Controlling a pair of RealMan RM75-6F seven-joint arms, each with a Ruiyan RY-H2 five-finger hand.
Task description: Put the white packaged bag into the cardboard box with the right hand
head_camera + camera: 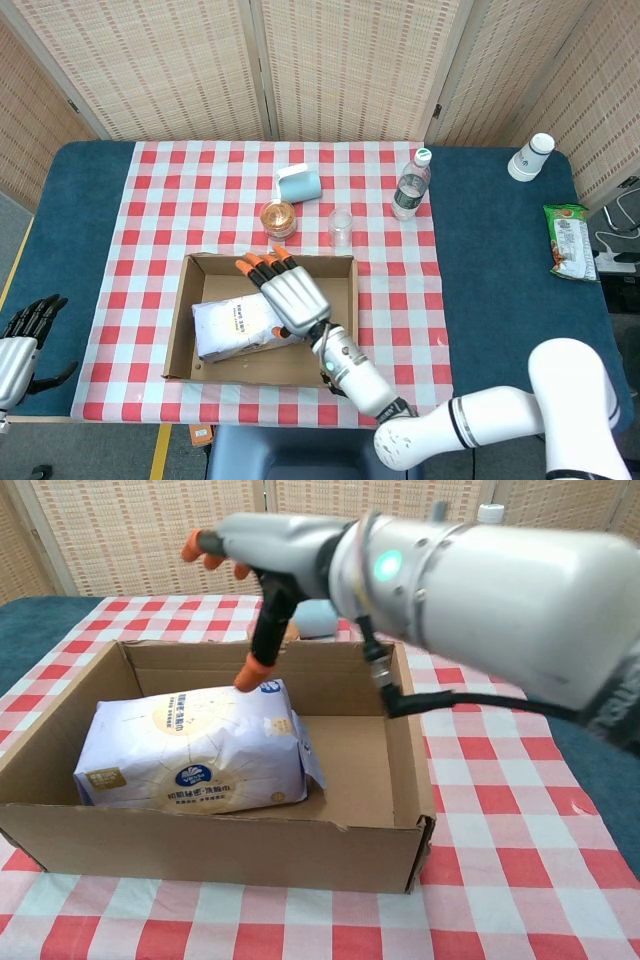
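Observation:
The white packaged bag (190,748) (238,326) lies flat on the floor of the open cardboard box (360,840) (181,330), toward its left side. My right hand (265,565) (288,293) hovers above the box with its fingers spread, and nothing is held in it. Its orange thumb tip hangs just above the bag's upper right corner, seemingly apart from it. My left hand (22,345) rests at the table's left edge with its dark fingers apart, far from the box; only the head view shows it.
Behind the box stand an amber jar (278,218), a clear cup (341,228), a tipped light-blue cup (299,183) and a water bottle (410,186). A stack of white paper cups and a green snack pack (570,240) lie far right.

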